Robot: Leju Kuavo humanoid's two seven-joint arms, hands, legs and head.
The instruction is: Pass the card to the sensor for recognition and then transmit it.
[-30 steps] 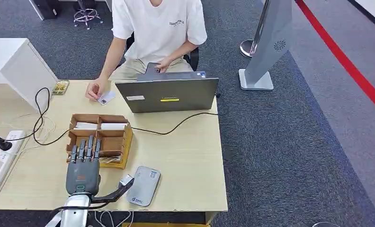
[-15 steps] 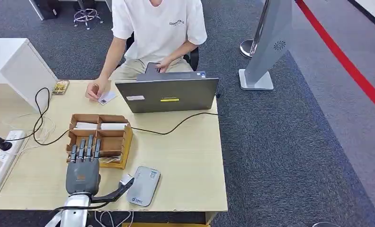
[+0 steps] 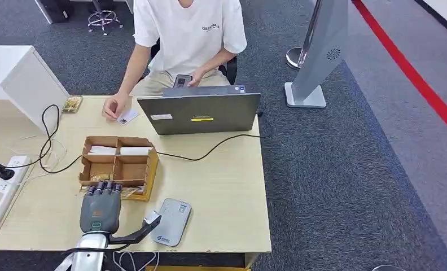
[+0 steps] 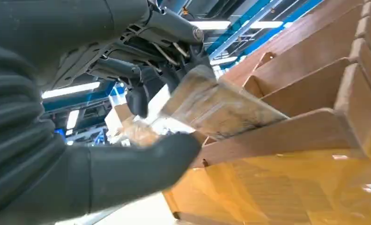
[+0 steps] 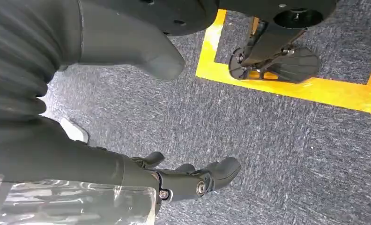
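L hand (image 3: 100, 210) fingers now curl down into the box (image 3: 148, 169), where half a sec ago they lay flat; pinching a card (image 4: 211, 105) at its near edge. Sensor (image 3: 171, 221) sits just beside. R hand (image 5: 193, 180) hangs empty, loosely open.

Wooden surface (image 3: 221, 186) carries: laptop (image 3: 200, 113) at far edge, compartmented box (image 3: 119, 164) mid-left, grey sensor (image 3: 171, 221) at near edge.

A card (image 4: 211, 105), pale brown and blurred, sticks up tilted from the near compartment of the brown cardboard organizer box (image 3: 132, 164) on the counter, pinched between the left hand's (image 3: 100, 206) fingers and thumb. The sensor (image 3: 171, 221), a flat grey rounded reader, lies near the counter's front edge, just right of that hand.
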